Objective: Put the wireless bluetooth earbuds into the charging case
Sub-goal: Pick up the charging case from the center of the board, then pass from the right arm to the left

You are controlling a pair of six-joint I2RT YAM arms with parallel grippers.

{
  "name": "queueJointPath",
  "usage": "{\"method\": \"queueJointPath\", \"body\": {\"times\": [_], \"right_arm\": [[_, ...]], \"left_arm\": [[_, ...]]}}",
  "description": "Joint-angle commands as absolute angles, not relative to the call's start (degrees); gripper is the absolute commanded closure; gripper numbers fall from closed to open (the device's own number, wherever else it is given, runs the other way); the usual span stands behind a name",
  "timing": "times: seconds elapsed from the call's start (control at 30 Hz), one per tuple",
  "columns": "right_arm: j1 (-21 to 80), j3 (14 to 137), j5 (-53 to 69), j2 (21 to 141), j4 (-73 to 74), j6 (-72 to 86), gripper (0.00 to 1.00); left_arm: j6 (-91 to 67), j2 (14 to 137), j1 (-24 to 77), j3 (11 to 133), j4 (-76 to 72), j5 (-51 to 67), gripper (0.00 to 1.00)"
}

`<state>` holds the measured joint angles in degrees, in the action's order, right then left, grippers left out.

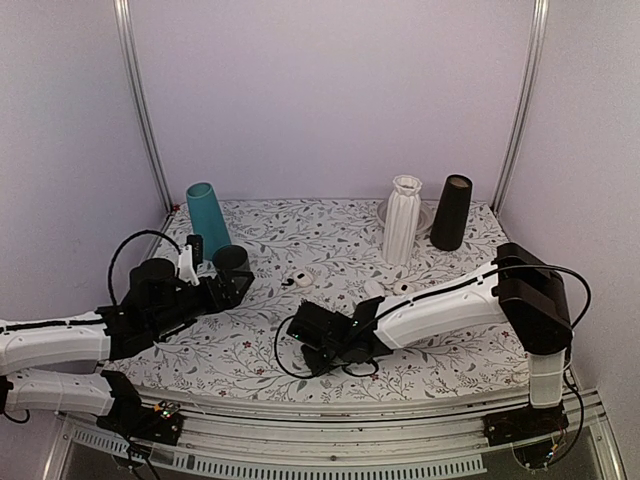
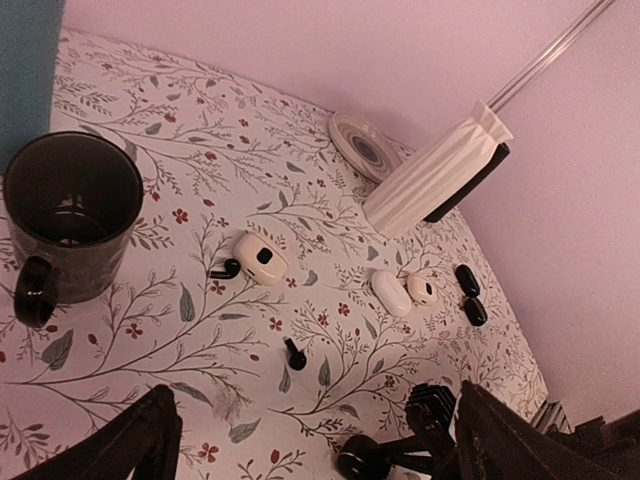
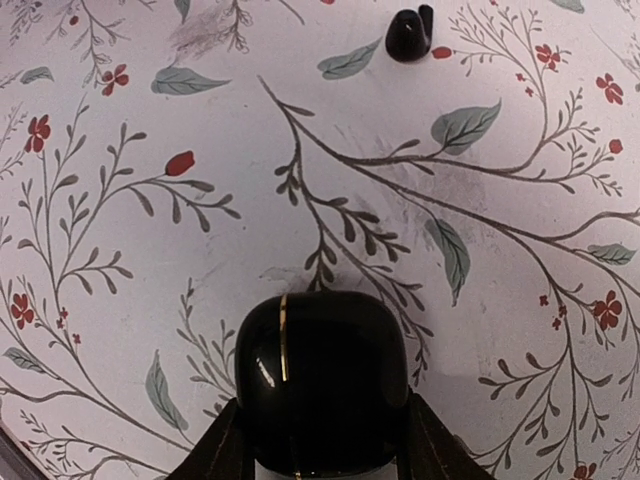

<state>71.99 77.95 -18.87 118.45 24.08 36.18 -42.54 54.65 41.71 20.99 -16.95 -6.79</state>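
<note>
The charging case [image 3: 322, 380], glossy black with a thin gold seam and its lid closed, lies on the floral cloth. My right gripper [image 3: 322, 425] is shut on it, one finger pressed against each side. One black earbud [image 3: 408, 35] lies on the cloth ahead of the case, apart from it. The left wrist view shows that earbud [image 2: 294, 354], and another black earbud [image 2: 225, 269] touching a white case [image 2: 260, 258]. My left gripper [image 2: 315, 450] hangs open above the cloth near the mug, holding nothing. In the top view the right gripper [image 1: 310, 335] is low at the front centre.
A dark grey mug [image 2: 70, 215] stands left, a teal cup [image 1: 207, 212] behind it. At the back right stand a white ribbed vase [image 1: 402, 218] and a black cylinder [image 1: 451, 212]. White pebble pieces [image 2: 390, 293] and two small black pieces [image 2: 467, 278] lie right of centre.
</note>
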Motion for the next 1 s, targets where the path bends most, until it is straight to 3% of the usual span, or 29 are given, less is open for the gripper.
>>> {"method": "queueJointPath", "body": {"times": [0.0,0.57,0.97], "right_arm": [[71.6,74.5,-15.1,113.1,17.8,31.8,0.68],[62.1,59.0,24.5,87.1,0.0,25.3,0.69],[59.9,59.4,44.7,81.6,-2.5,29.4,0.69]], "left_arm": [[-39.8,54.8,41.8,19.8,-21.1,-2.4,0.04],[-18.9,61.6,47.0,14.8,-57.1,25.3,0.13],[13.6,62.6,63.3,19.9,-48.6,15.3,0.11]]}}
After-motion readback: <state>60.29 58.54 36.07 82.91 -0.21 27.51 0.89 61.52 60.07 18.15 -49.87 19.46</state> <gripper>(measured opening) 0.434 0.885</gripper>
